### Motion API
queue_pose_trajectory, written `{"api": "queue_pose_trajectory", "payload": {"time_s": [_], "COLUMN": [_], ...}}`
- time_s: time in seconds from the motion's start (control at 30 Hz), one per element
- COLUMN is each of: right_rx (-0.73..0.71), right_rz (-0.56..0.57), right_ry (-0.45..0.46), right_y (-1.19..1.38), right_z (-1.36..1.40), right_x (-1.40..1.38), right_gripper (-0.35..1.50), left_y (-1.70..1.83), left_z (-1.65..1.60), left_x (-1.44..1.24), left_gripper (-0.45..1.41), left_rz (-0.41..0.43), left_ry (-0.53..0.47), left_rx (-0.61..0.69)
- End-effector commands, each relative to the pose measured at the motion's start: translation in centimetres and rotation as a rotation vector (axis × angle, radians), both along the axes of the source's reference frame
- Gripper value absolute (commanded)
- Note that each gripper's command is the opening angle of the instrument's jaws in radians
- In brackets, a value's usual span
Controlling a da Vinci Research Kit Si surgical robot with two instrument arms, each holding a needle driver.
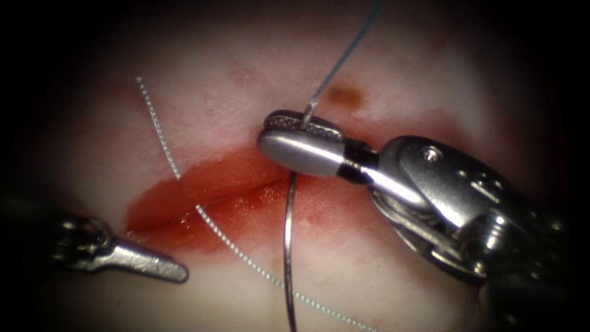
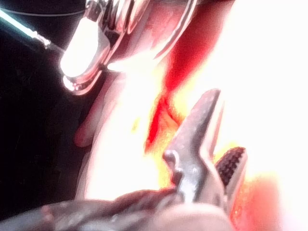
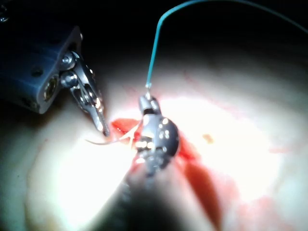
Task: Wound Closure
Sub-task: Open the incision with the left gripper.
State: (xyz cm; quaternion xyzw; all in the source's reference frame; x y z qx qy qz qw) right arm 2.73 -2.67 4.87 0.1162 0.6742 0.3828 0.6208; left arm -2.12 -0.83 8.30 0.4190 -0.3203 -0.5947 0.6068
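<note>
The tissue [image 1: 393, 80] is pale, and the cut [image 1: 209, 197] runs across it, wet with red fluid [image 1: 184, 221]. The right tool [image 1: 301, 144] comes from the right side and stands over the right end of the cut, so it hides that part. Its jaws are closed on the needle [image 1: 287, 246] near the tail end, where the blue thread [image 1: 344, 55] joins it and goes upward. The needle curves down from the jaws, over the cut, toward the near side; I cannot tell whether its point is in the tissue. The left tool [image 1: 157, 264] lies low on the left of the cut, and it holds nothing. In the endoscope view its jaws look closed, but the left wrist view shows them slightly apart [image 2: 216, 144]. A white thread piece [image 1: 227, 240] runs diagonally through the tissue at the cut and crosses the needle.
</note>
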Motion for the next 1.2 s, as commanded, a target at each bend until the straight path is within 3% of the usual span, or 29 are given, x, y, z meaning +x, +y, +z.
{"api": "queue_pose_trajectory", "payload": {"time_s": [0.03,0.13,0.17,0.2,0.5,0.67,0.87,1.2], "right_rx": [-0.014,-0.017,-0.018,-0.019,-0.022,-0.016,-0.005,0.016], "right_rz": [0.010,0.014,0.014,0.013,0.009,0.012,0.013,0.010], "right_ry": [0.017,0.025,0.024,0.024,0.025,0.026,0.031,0.041], "right_y": [0.06,0.06,0.06,0.06,0.02,0.02,0.02,0.01], "right_z": [-0.01,0.00,0.00,0.00,0.00,0.00,-0.01,-0.01], "right_x": [0.12,0.12,0.13,0.14,0.25,0.27,0.27,0.31], "right_gripper": [-0.35,-0.35,-0.35,-0.35,-0.35,-0.35,-0.35,-0.35], "left_y": [0.09,0.06,0.06,0.07,0.14,0.11,0.11,0.20], "left_z": [-0.03,-0.04,-0.03,-0.02,0.13,0.24,0.36,0.47], "left_x": [-0.05,-0.09,-0.11,-0.13,-0.14,-0.14,-0.19,-0.09], "left_gripper": [0.02,-0.05,-0.15,-0.45,-0.45,-0.45,-0.45,-0.45], "left_rz": [0.004,-0.048,-0.038,-0.028,-0.009,0.032,0.047,-0.013], "left_ry": [0.009,0.055,0.087,0.126,0.349,0.360,0.422,0.592], "left_rx": [-0.080,-0.256,-0.396,-0.412,-0.384,-0.294,-0.290,-0.307]}}
